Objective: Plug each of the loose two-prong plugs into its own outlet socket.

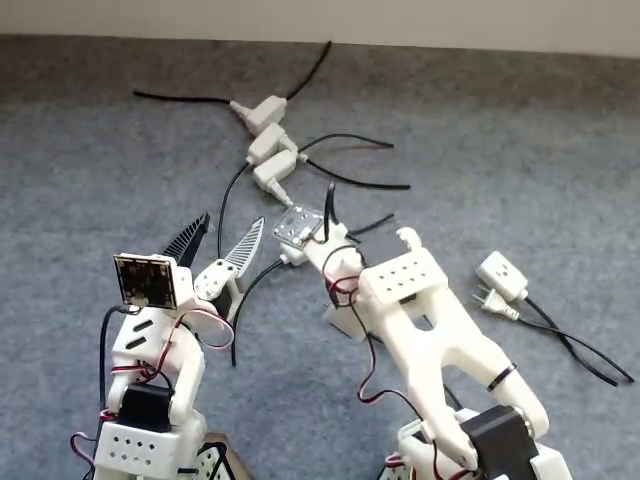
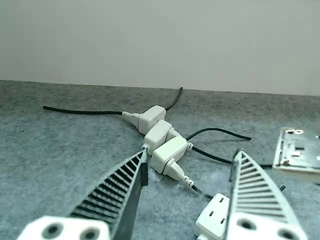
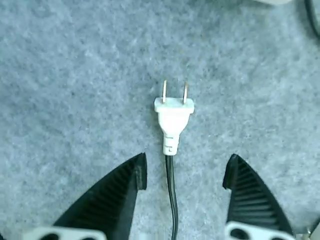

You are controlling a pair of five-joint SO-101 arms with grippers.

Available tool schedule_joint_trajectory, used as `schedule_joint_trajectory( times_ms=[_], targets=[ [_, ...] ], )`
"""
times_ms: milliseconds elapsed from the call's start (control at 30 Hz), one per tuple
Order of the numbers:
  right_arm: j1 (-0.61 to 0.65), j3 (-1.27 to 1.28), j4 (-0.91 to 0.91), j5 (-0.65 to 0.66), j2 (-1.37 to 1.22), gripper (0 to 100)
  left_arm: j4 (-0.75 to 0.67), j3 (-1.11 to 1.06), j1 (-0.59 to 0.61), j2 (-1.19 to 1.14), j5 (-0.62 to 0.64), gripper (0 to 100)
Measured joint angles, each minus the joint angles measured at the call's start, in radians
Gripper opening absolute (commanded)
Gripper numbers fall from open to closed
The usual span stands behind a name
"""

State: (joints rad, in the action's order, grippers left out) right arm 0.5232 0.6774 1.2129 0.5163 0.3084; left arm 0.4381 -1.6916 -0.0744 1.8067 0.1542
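A loose white two-prong plug [image 3: 173,112] lies flat on the grey carpet, prongs pointing away from my right gripper [image 3: 185,167]. That gripper hangs open just above it, with the black cord running between its fingers. Farther back, three white outlet sockets [image 1: 268,143] lie in a row with cords attached. My left gripper [image 2: 191,155] is open and empty, facing these sockets [image 2: 159,134] from a short distance. Another white socket [image 2: 212,217] lies beside its right finger. To the right, a further socket [image 1: 500,274] and a loose plug [image 1: 495,303] lie together.
Black cords [image 1: 350,182] trail over the carpet around the socket row and off to the right [image 1: 580,350]. The right arm [image 1: 410,290] stretches across the middle, its camera board [image 2: 299,155] close to my left gripper. A pale wall [image 2: 160,40] borders the far edge.
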Motion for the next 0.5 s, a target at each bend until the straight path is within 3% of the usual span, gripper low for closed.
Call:
schedule_joint_trajectory(
  times_ms=[500],
  targets=[
    [0.006, 0.249, -0.345, -0.011, 0.0, 24.2, 0.0, 0.0, 0.0, 0.0, 0.0, 27]
  ],
)
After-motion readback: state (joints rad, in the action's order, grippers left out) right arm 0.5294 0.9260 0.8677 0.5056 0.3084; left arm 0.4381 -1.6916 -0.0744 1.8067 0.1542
